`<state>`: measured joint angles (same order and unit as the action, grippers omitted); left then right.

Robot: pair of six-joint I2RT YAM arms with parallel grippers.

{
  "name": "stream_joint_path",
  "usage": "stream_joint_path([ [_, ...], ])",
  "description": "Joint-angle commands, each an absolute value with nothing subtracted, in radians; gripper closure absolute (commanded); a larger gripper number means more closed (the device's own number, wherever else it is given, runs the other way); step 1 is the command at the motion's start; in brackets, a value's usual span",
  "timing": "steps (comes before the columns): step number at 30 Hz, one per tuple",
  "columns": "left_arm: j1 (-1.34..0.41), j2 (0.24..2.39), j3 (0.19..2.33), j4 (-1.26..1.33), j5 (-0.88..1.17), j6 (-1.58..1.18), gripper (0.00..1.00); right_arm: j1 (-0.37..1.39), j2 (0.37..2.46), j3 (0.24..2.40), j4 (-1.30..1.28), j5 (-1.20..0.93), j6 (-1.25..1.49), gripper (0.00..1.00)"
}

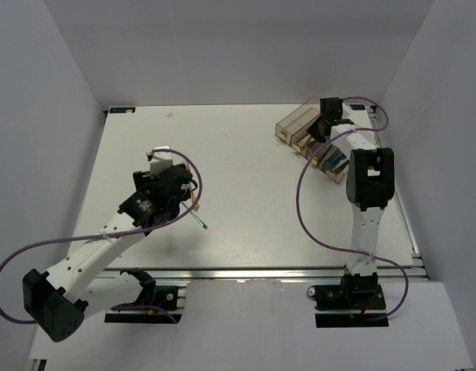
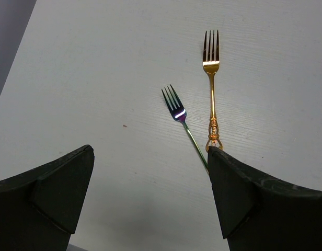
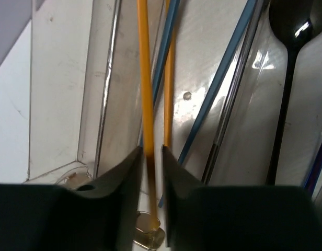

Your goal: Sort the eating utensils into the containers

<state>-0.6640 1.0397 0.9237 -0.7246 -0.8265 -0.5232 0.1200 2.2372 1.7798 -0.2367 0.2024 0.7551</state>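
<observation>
My left gripper (image 1: pixel 176 185) (image 2: pixel 150 151) is open and empty, well above the table. A gold fork (image 2: pixel 211 94) and a smaller silver-teal fork (image 2: pixel 176 110) lie side by side just ahead of its right finger (image 2: pixel 239 193), and both handle ends are hidden behind it. The forks (image 1: pixel 199 216) also show in the top view. My right gripper (image 1: pixel 328 116) (image 3: pixel 152 151) reaches into the clear containers (image 1: pixel 296 120) (image 3: pixel 106 78). Its jaws are closed narrowly round a gold chopstick (image 3: pixel 145 63). A second gold chopstick (image 3: pixel 170 78), blue sticks (image 3: pixel 223 73) and a black spoon (image 3: pixel 291 31) lie in the bins.
The bins stand slanted at the table's far right, near the right wall. White walls (image 1: pixel 60 116) enclose the table on the left, right and back. A small gold round piece (image 3: pixel 148 227) sits under my right fingers.
</observation>
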Motion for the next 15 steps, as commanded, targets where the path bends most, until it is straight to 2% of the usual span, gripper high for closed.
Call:
stream_joint_path([
  [1, -0.660, 1.034, 0.920, -0.710, -0.825, -0.515, 0.02, 0.118, 2.166, 1.767, -0.206, 0.193, 0.772, 0.68],
  [3, -0.658, 1.032, 0.920, -0.710, -0.825, -0.515, 0.02, 0.118, 2.161, 1.787, -0.212, 0.172, 0.765, 0.65],
  [4, -0.658, 1.032, 0.922, -0.710, -0.825, -0.515, 0.02, 0.118, 2.160, 1.796, -0.219, 0.158, 0.764, 0.59],
  [11, -0.649, 1.031, 0.920, -0.715, -0.834, -0.535, 0.02, 0.124, 2.073, 1.806, -0.232, 0.144, 0.750, 0.40],
  [12, -0.640, 1.031, 0.922, -0.716, -0.833, -0.541, 0.02, 0.129, 2.053, 1.796, -0.209, 0.137, 0.723, 0.40],
  [13, -0.632, 1.032, 0.925, -0.722, -0.833, -0.563, 0.02, 0.146, 2.016, 1.781, -0.200, 0.130, 0.704, 0.34],
  [15, -0.606, 1.038, 0.939, -0.736, -0.830, -0.593, 0.02, 0.173, 1.978, 1.766, -0.169, 0.124, 0.616, 0.30],
])
